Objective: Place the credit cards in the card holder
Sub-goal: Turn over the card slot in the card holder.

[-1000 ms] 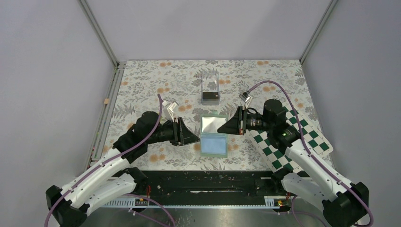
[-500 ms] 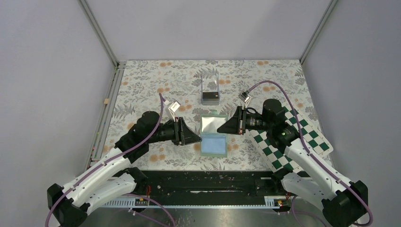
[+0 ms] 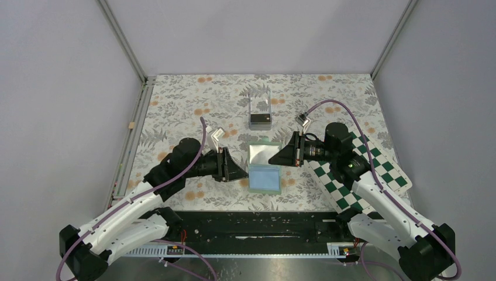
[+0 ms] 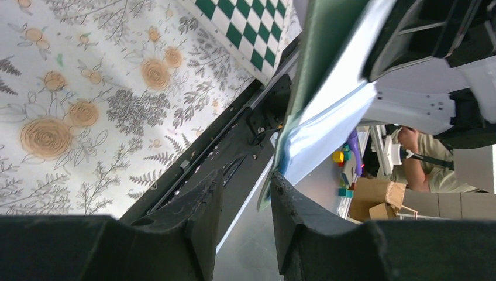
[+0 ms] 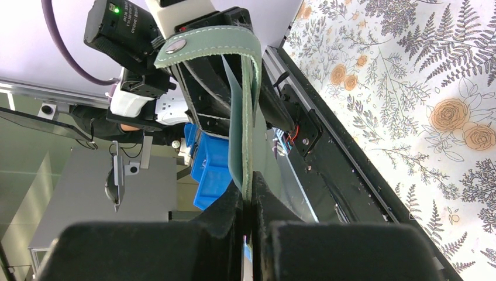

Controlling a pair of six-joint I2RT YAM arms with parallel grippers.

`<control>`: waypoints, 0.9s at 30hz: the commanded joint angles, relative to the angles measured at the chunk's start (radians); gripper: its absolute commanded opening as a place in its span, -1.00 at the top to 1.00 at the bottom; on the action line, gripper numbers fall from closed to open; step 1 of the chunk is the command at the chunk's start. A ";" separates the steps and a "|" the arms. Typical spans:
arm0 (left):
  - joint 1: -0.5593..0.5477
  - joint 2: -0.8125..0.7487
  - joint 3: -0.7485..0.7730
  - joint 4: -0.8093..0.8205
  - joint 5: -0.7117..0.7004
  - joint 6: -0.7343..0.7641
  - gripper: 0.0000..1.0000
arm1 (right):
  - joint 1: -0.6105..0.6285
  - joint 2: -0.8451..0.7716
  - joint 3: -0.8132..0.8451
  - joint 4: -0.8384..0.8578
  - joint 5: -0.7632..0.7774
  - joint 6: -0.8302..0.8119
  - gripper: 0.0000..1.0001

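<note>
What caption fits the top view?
Right tool pinches the open wallet by its far flap; left tool, jaws apart, straddles its left edge over a floral table.

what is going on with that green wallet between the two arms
Both arms are working on the card holder, which is spread open between them. The right claw is shut on the edge of one green flap. The left claw is open, with the holder's pale blue inner edge reaching into the gap between its jaws. Neither claw holds a card; what looks like a black card sits in the clear box at the back.
</note>
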 commanded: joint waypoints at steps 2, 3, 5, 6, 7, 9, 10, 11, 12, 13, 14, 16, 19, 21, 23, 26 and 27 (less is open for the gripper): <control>-0.024 0.017 0.033 -0.032 -0.022 0.046 0.29 | 0.008 -0.003 0.028 0.043 -0.007 0.005 1.00; -0.029 0.021 0.034 -0.032 -0.024 0.047 0.29 | 0.007 -0.005 0.027 0.044 -0.007 0.006 1.00; -0.043 0.030 0.036 -0.017 -0.023 0.043 0.29 | 0.008 -0.006 0.024 0.044 -0.006 0.006 1.00; -0.048 0.032 0.034 0.003 -0.017 0.035 0.29 | 0.008 -0.007 0.022 0.044 -0.007 0.005 1.00; -0.052 0.034 0.033 0.021 -0.014 0.026 0.29 | 0.008 -0.006 0.021 0.044 -0.007 0.006 1.00; -0.059 0.034 0.040 0.040 -0.012 0.020 0.30 | 0.008 -0.006 0.018 0.043 -0.010 0.004 1.00; -0.061 0.033 0.044 0.044 -0.013 0.020 0.30 | 0.008 -0.007 0.015 0.043 -0.010 0.003 1.00; -0.062 0.032 0.050 0.045 -0.013 0.020 0.30 | 0.008 -0.008 0.013 0.042 -0.010 0.001 1.00; -0.062 0.031 0.054 0.045 -0.013 0.020 0.30 | 0.008 -0.009 0.011 0.042 -0.009 0.001 1.00; -0.064 0.029 0.057 0.044 -0.013 0.020 0.31 | 0.008 -0.009 0.008 0.042 -0.009 -0.001 1.00; -0.063 0.025 0.060 0.044 -0.010 0.020 0.32 | 0.008 -0.009 0.006 0.042 -0.008 -0.003 1.00; -0.064 0.017 0.065 0.044 -0.010 0.020 0.33 | 0.007 -0.009 0.001 0.042 -0.008 -0.006 1.00; -0.064 0.004 0.069 0.029 -0.022 0.025 0.34 | 0.008 -0.010 -0.003 0.042 -0.006 -0.013 1.00; -0.064 -0.007 0.072 0.006 -0.050 0.029 0.33 | 0.008 -0.012 -0.007 0.044 -0.002 -0.016 1.00; -0.064 -0.023 0.068 -0.006 -0.084 0.022 0.21 | 0.008 -0.018 -0.011 0.052 0.002 -0.015 1.00; -0.059 -0.058 0.049 -0.002 -0.140 -0.007 0.00 | 0.008 -0.030 -0.021 0.078 0.011 -0.002 1.00; -0.056 -0.074 0.036 0.005 -0.157 -0.016 -0.07 | 0.008 -0.035 -0.024 0.084 0.013 -0.001 1.00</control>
